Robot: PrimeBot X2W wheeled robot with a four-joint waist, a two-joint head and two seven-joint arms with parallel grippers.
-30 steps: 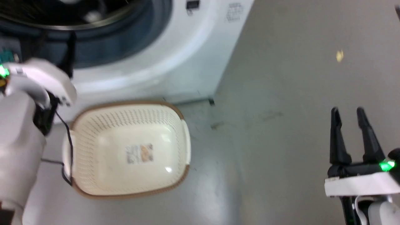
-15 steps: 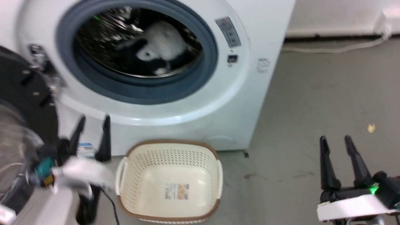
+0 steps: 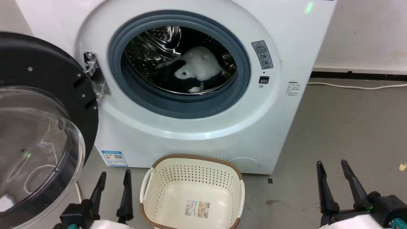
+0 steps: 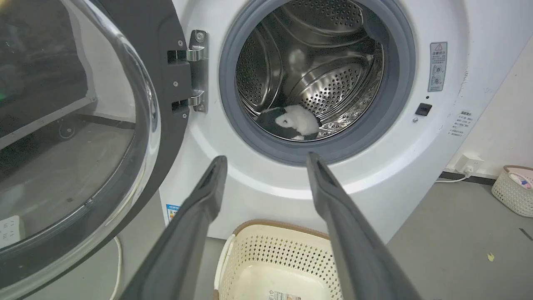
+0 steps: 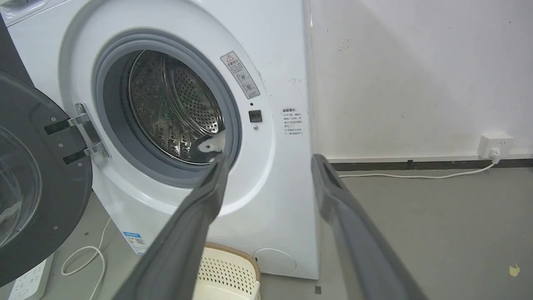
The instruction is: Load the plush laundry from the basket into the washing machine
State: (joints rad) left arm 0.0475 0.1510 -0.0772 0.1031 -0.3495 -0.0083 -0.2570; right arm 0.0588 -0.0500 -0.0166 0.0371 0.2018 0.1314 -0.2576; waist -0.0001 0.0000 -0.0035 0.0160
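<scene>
So the plush laundry [image 3: 197,71] is sitting inside the washing machine [image 3: 286,63], low in the drum [image 3: 152,44] and behind the grey gasket [image 3: 178,109] — the basket [image 3: 194,158], on the floor [image 3: 349,127] right in front of the machine, has nothing but its label [image 3: 197,209] in it. My left gripper [image 3: 115,173] and right gripper [image 3: 331,163] are both spread apart with nothing between them, hanging in front of the machine either side of the basket. I reckon loading's done, so now it's just checking: make sure no paw hangs over the gasket, and keep the left gripper off the open door [image 3: 41,63] on the machine's hinge side.
</scene>
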